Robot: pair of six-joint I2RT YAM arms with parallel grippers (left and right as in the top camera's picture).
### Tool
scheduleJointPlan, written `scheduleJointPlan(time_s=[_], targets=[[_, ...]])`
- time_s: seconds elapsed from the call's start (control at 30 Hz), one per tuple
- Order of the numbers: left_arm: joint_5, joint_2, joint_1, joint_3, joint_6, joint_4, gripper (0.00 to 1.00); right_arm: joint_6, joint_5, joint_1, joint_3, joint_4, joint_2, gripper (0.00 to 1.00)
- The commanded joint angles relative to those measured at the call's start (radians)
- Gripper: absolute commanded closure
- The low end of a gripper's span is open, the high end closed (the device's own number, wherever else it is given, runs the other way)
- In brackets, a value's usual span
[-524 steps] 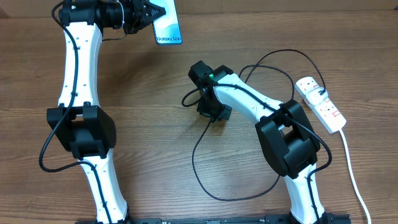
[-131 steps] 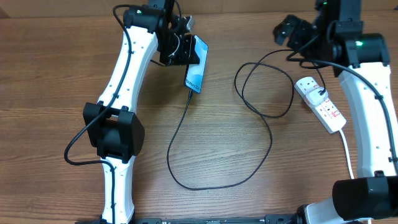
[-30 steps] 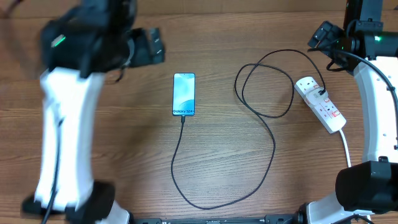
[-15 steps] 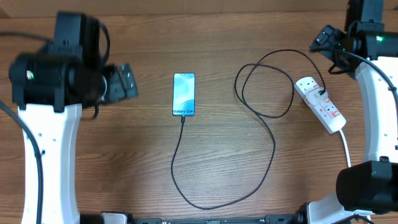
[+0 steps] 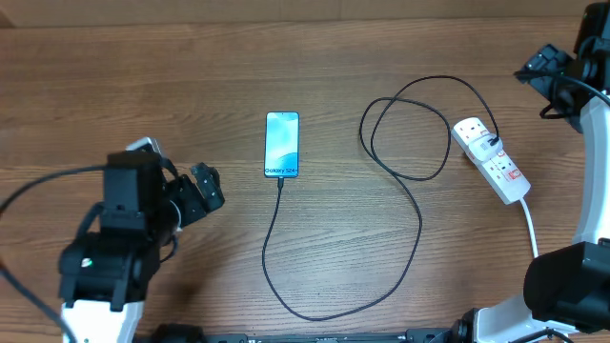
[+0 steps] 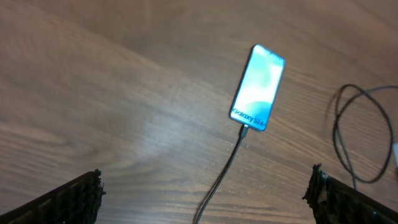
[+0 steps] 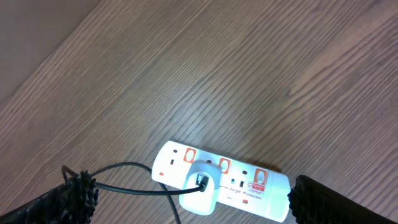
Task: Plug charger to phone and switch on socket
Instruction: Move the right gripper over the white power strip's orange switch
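Observation:
The phone (image 5: 282,144) lies flat and lit on the wooden table, its dark strip toward the front. The charger (image 5: 417,211), a thin black cable, is plugged into the phone's bottom edge (image 6: 244,130). It loops forward, then back to a white adapter (image 7: 202,188) seated in the socket (image 5: 493,161). My left gripper (image 5: 204,187) hovers open, front-left of the phone (image 6: 258,87), holding nothing. In the left wrist view the left gripper (image 6: 205,179) spans the cable from above. My right gripper (image 5: 539,80) hangs open behind and to the right of the socket (image 7: 249,177), empty.
The socket's thick white cord (image 5: 539,257) runs toward the front right edge. The black cable forms a double loop (image 5: 410,129) between phone and socket. The right arm's base (image 5: 567,286) stands at the front right.
My left arm has swung back toward the front. The right gripper has drifted further right. Phone, cable and socket have stayed put.

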Motion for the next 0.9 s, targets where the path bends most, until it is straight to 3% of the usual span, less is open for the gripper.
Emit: scheduleJointPlan(time_s=[0.0, 0.27, 0.5, 0.67, 0.77, 0.87], targets=[[0.012, 0.014, 0.002, -0.07, -0.109, 0.028, 0.01, -0.006, 0.011, -0.003, 0.005, 0.002, 0.0, 0.0], [0.011, 0.138, 0.002, -0.086, -0.124, 0.066, 0.01, -0.002, 0.064, -0.016, 0.005, -0.007, 0.0, 0.0], [0.012, 0.23, 0.002, -0.086, -0.119, 0.127, 0.01, 0.035, 0.069, -0.121, -0.02, -0.036, 0.002, 0.0], [0.044, 0.18, 0.001, -0.085, -0.034, 0.192, 0.01, 0.027, 0.07, -0.187, -0.081, -0.027, 0.002, 0.0], [0.096, 0.093, 0.001, -0.085, 0.073, 0.249, 0.0, 0.026, 0.062, -0.209, -0.135, -0.007, 0.007, 0.0], [0.07, -0.017, 0.001, -0.085, 0.1, 0.261, 0.0, -0.032, 0.017, -0.213, -0.187, 0.022, 0.024, 0.0]])
